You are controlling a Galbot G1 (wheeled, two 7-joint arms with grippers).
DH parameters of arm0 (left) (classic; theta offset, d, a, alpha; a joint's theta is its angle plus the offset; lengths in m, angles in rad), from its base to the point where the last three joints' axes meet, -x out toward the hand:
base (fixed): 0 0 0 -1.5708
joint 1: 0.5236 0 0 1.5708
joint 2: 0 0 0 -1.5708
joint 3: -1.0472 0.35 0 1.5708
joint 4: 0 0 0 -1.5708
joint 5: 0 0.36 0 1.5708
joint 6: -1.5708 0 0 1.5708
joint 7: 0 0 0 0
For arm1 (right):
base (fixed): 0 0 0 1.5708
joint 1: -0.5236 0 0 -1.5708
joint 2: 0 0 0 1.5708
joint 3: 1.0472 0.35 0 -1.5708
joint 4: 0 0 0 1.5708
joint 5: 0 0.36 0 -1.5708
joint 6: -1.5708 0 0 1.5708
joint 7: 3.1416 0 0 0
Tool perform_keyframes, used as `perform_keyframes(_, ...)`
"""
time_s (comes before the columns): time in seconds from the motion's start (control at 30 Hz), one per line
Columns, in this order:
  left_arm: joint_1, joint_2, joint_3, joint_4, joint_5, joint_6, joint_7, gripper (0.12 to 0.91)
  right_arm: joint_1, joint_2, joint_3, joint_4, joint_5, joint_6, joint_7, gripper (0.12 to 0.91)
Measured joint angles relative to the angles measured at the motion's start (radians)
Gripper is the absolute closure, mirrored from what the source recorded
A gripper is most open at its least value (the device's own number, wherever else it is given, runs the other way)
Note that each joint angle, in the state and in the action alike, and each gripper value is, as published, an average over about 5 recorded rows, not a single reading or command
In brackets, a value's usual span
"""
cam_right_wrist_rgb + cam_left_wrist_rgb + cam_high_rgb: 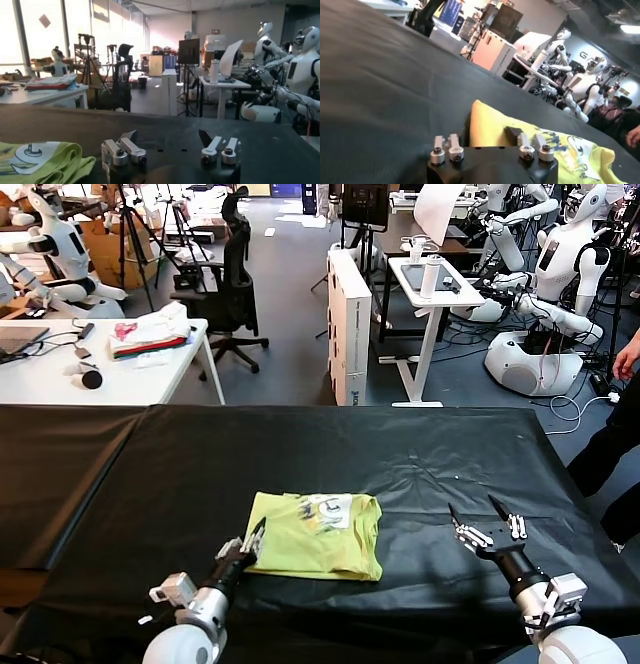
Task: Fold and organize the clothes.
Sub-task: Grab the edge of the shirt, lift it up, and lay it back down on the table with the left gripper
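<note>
1. Workpiece location: the T-shirt (318, 534) lies on the black-covered desk (120, 484), near the front edge and slightly to the robot's left of centre. It is already folded into a compact, roughly rectangular bundle, with the pale printed graphic (328, 511) facing up on the far side.

2. Left gripper (254, 541): positioned at the near-left corner of the T-shirt, low over the desk. In the head view its fingers are still well apart at the fabric edge. In the left wrist view one finger overlaps the yellow-green cloth (490, 130). No fabric is pinched between the fingers yet.

3. Right gripper (481, 515): parked over bare desk surface, well apart from the T-shirt on the robot's right side. Its fingers are spread wide and hold nothing. The right wrist view shows the folded edge of the T-shirt (45, 160) off to one side, untouched.

4. Step in hand (judgement): the left gripper is taking hold of the near-left corner, either for a further fold or to shift the bundle.

5. Next move (judgement): confirm that all layers at the corner are captured, then lift only slightly. A single-layer grip could open the existing folds.

6. Surroundings: a white table carrying a heap of fabric (150, 336) stands behind the desk. It is not involved.
</note>
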Motion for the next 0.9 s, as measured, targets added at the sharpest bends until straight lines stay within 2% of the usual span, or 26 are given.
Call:
perform_keyframes(0.03, -0.001, -0.002, -0.001, -0.002, -0.003, 0.001, -0.001, 0.806, 0.001, 0.001, 0.000, -0.001, -0.001, 0.000, 0.001, 0.118)
perform_keyframes(0.1, -0.001, -0.004, -0.004, -0.008, -0.008, 0.004, -0.004, 0.844, 0.003, 0.004, 0.000, -0.003, -0.002, -0.001, 0.003, 0.118)
perform_keyframes(0.27, -0.006, 0.006, -0.026, -0.031, -0.012, 0.010, -0.008, 0.838, 0.009, 0.012, -0.002, -0.010, -0.008, -0.003, 0.013, 0.118)
perform_keyframes(0.43, -0.018, 0.047, -0.073, -0.058, -0.022, 0.025, -0.015, 0.840, 0.025, 0.019, -0.014, -0.020, -0.016, -0.008, 0.018, 0.118)
perform_keyframes(0.77, 0.006, 0.233, -0.280, -0.121, -0.140, 0.048, -0.028, 0.840, 0.050, 0.028, -0.042, -0.043, -0.023, -0.014, 0.021, 0.118)
perform_keyframes(0.9, 0.014, 0.323, -0.382, -0.154, -0.199, 0.070, -0.053, 0.840, 0.058, 0.036, -0.052, -0.051, -0.027, -0.015, 0.022, 0.118)
